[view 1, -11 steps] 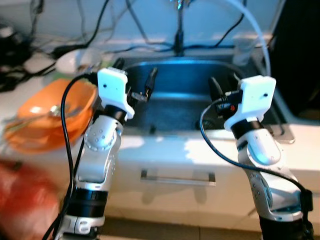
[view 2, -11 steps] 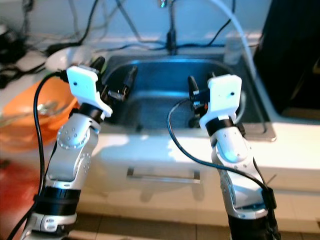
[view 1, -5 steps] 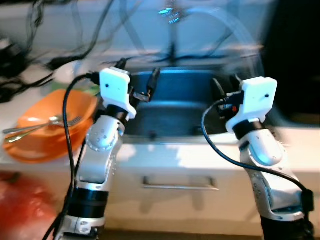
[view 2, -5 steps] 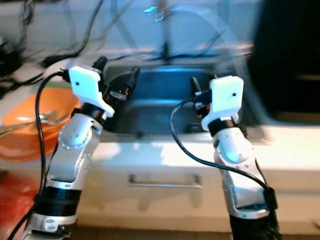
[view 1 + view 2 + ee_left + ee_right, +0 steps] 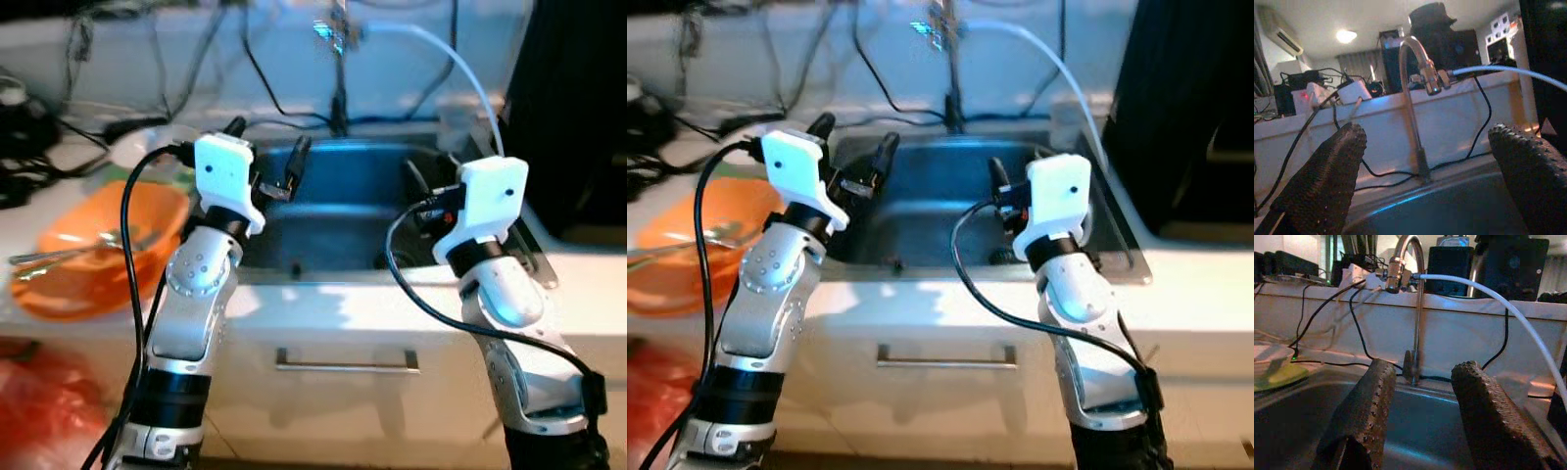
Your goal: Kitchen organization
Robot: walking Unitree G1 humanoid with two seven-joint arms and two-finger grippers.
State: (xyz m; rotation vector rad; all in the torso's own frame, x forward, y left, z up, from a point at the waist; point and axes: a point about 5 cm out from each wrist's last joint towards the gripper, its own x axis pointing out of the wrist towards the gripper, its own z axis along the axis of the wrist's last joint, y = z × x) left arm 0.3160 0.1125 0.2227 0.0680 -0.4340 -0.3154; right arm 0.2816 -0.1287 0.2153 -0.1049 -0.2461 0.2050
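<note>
Both grippers, left [image 5: 266, 162] and right [image 5: 429, 181], are held apart over the sink [image 5: 343, 211]; what seems an orange bowl [image 5: 93, 250] sits at 9 o'clock.

a white counter [image 5: 323, 299] holds a steel sink [image 5: 343, 211] and, at its left, an orange plate [image 5: 93, 250].

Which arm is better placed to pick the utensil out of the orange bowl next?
Left, probably. The left gripper is open over the sink's left edge, right beside the orange bowl holding the utensil. The right gripper is across the sink.
</note>
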